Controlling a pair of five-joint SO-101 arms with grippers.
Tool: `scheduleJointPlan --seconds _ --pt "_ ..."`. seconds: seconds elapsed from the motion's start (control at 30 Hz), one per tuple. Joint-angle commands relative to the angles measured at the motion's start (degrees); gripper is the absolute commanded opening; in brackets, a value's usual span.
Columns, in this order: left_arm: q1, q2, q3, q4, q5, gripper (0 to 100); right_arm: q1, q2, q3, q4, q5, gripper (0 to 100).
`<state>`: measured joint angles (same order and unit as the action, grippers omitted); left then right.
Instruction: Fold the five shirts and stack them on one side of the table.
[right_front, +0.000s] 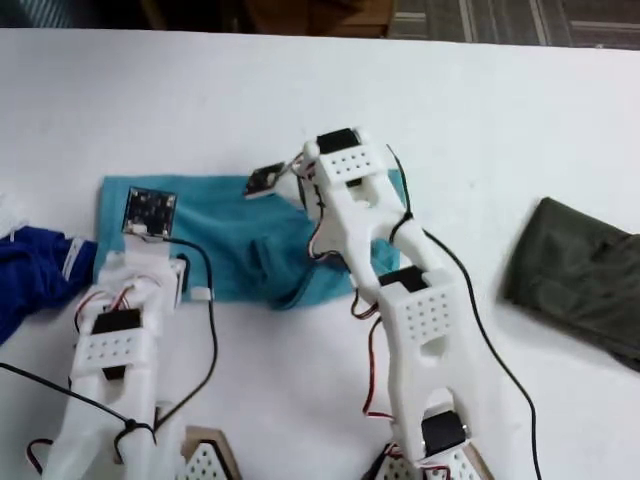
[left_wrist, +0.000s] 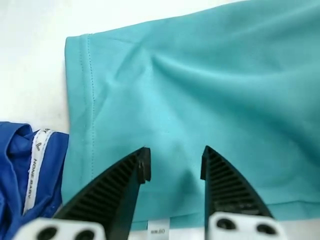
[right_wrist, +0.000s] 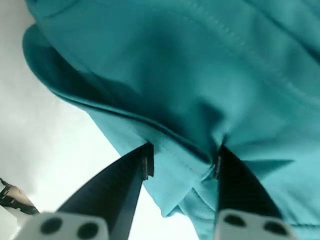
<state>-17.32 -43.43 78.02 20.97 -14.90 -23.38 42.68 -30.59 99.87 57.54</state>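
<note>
Teal shirt (right_front: 230, 235), left tool (left_wrist: 172, 161) wide, right tool (right_wrist: 182, 161) wide, blue shirt (right_front: 30, 278) beside, olive shirt (right_front: 580, 275) apart

A white table (right_front: 500, 90) is seen with three shirts laid right on it. A teal shirt (right_front: 230, 235) is spread out mid-table, a blue shirt (right_front: 30, 270) is bunched up just beside it, and a dark olive shirt (right_front: 585, 275) is folded well apart on the opposite side.

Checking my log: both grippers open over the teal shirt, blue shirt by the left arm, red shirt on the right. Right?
The shirt on the right is dark green, not red; the high view shows it. Left gripper and right gripper open over the teal shirt, blue shirt by the left arm: correct.
</note>
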Motion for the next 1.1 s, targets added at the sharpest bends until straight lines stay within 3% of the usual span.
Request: scheduleJointPlan --seconds 0.0,0.1,0.13,0.57,0.9,1.07 --pt "-0.3 -0.7 -0.5 -0.9 0.6 19 -0.2 -0.5 -1.5 0.8 0.4 16.4" --pt "-0.3 -0.7 -0.5 -0.9 0.6 19 -0.2 -0.5 -1.5 0.7 0.4 1.9" --pt "-0.3 -0.7 -0.5 -0.9 0.6 19 -0.1 -0.5 -1.5 0.7 0.4 1.4" --pt "-0.3 -0.7 -0.5 -0.9 0.6 19 1.3 -0.5 -12.1 1.5 0.0 1.8" --pt "-0.3 -0.7 -0.5 -0.9 0.6 19 1.3 -0.5 -12.3 1.5 0.0 1.8" --pt "-0.3 -0.7 -0.5 -0.9 0.6 19 1.2 -0.5 -12.3 1.6 0.0 12.2"
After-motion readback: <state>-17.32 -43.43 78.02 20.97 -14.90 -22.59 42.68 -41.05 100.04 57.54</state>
